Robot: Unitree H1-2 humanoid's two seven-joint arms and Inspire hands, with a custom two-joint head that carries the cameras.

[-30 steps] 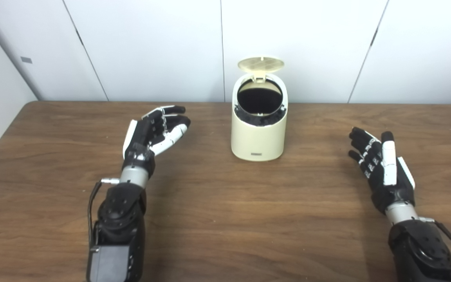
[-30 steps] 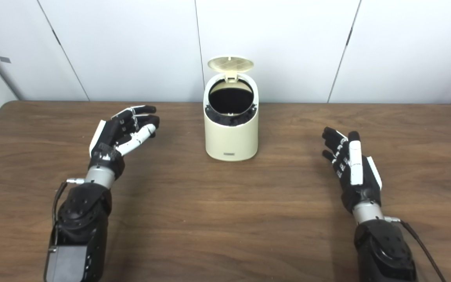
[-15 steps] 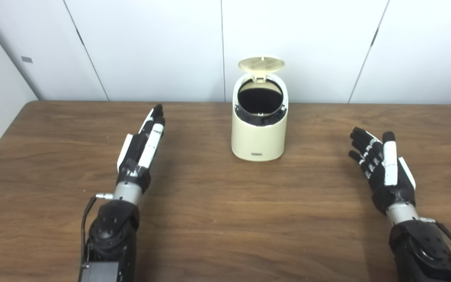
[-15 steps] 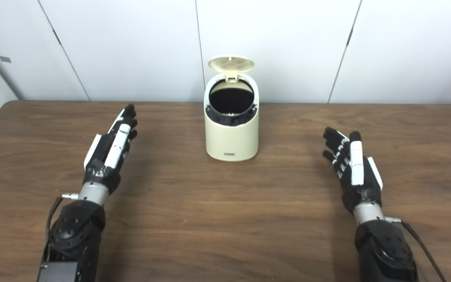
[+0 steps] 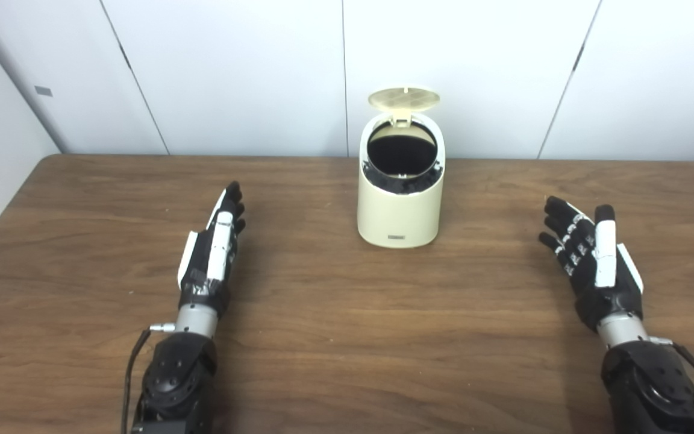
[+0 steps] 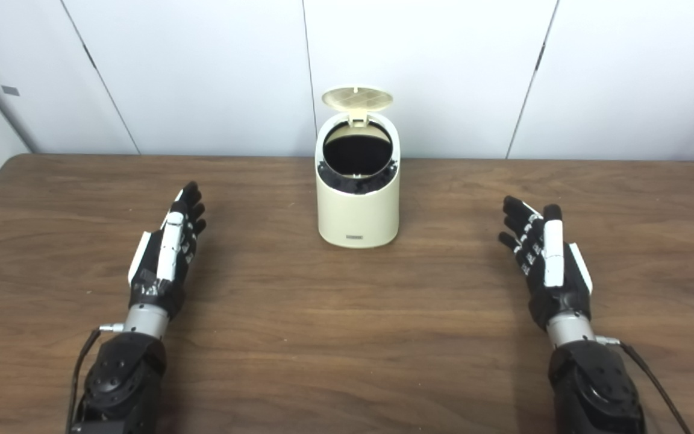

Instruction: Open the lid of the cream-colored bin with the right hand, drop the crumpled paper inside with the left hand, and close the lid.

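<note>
Bin (image 5: 400,205) is parked mid-bench with lid (image 5: 404,98) flipped up, no paper is seen, both hands (left hand (image 5: 211,256), right hand (image 5: 594,259)) are spread empty, so lid's best pushed down gently.

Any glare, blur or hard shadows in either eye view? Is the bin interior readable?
Left eye view: even light, sharp, soft shadows beside the bin and left hand. Right eye view: same, no glare; bin opening just black under the raised lid; right hand crisp.

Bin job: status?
Left hand open, empty. Right hand open, empty, right of bin. Lid up, no paper visible. Path to lid unobstructed.
</note>
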